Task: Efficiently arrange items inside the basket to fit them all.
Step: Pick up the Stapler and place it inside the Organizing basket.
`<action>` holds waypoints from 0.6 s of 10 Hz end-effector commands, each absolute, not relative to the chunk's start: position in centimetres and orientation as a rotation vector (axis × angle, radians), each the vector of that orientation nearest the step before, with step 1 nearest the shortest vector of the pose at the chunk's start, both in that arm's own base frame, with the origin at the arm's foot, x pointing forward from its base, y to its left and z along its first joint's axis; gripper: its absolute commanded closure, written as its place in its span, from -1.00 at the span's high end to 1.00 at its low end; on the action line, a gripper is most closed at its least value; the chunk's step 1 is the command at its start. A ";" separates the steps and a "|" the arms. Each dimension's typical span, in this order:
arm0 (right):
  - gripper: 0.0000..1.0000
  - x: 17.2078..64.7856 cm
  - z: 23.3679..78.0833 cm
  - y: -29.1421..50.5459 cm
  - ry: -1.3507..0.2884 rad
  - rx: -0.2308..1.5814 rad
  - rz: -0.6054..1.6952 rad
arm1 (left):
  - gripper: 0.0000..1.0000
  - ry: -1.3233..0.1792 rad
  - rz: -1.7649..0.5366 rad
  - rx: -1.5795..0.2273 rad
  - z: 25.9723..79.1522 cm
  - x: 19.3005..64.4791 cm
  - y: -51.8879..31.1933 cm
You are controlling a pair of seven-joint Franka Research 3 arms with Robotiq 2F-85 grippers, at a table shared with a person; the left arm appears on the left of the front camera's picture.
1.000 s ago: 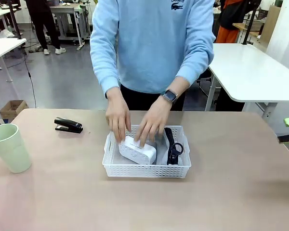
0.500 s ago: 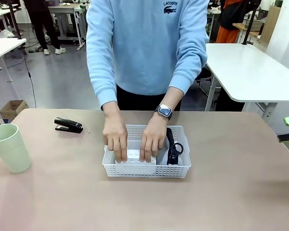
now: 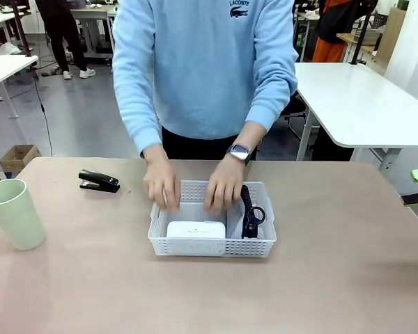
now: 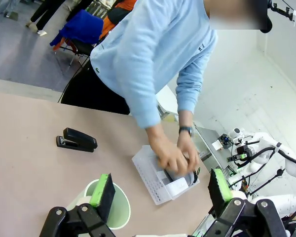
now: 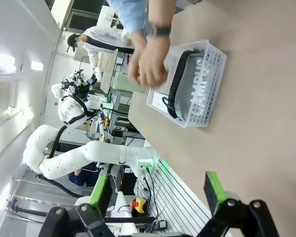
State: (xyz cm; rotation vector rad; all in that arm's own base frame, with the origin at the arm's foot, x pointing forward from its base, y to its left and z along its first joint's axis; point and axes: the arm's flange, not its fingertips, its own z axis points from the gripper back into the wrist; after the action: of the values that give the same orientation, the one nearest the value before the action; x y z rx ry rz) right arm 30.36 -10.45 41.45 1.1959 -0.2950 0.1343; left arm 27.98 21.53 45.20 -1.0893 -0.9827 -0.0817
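In the basket [image 3: 212, 252], the power strip [image 3: 196, 229] now lies along the near wall — the person's hands [image 3: 225, 191] released, half-curled, seemingly empty — freeing room behind.

The tan worktop [image 3: 348, 278] carries three things directly: a white perforated basket [image 3: 212, 247] near its middle, a small black stapler [image 3: 99, 181] well to the basket's left toward the far edge, and a pale green cup [image 3: 15, 213] (upright, mouth up) at the left edge, nearer the robot.
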 end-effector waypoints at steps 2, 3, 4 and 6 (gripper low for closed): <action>1.00 30.2 41.5 -10.7 -0.303 1.207 0.147 | 1.00 -0.993 -0.129 -1.061 48.4 27.3 22.6; 1.00 30.2 41.5 -10.7 -0.303 1.207 0.147 | 1.00 -0.879 -0.235 -1.043 50.9 28.1 21.6; 1.00 30.2 41.5 -10.7 -0.303 1.207 0.147 | 1.00 -0.811 -0.331 -0.936 52.4 29.6 19.4; 1.00 30.2 41.5 -10.7 -0.303 1.207 0.147 | 1.00 -0.649 -0.550 -0.754 54.1 33.7 14.5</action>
State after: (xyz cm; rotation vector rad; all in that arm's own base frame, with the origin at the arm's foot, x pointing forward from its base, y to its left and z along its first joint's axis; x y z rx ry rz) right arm 30.34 -10.45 41.43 1.1970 -0.2942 0.1338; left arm 31.75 15.86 54.29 -0.8506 -0.7327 -0.4352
